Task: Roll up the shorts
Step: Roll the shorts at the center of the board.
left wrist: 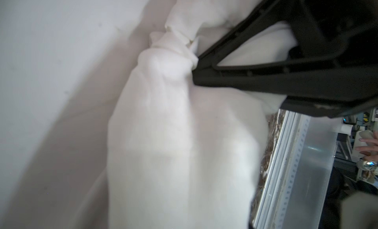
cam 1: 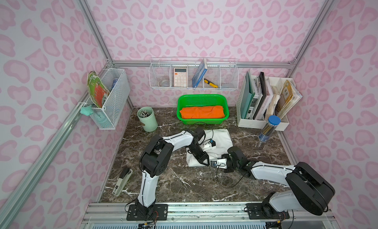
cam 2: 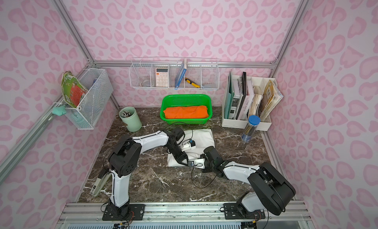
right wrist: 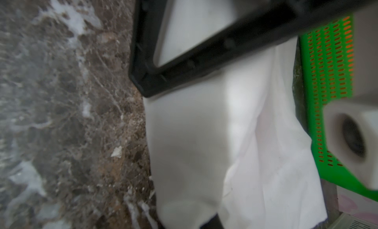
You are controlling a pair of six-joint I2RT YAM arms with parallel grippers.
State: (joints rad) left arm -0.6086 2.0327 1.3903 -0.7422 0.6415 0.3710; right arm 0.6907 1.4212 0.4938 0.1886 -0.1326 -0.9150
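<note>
L gripper touches bunched shorts, finger spread unclear; R gripper squeezed closed against shorts.

Left arm reaches forward, elbow raised, wrist bent down; left pincer points back toward the bases, jaw state not discernible. Right arm lies low, extended inward; right pincer closed, close beside the left pincer

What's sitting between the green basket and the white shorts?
Only a narrow strip of bare marble table, with a thin black cable arching over it. Both top views show this.
</note>
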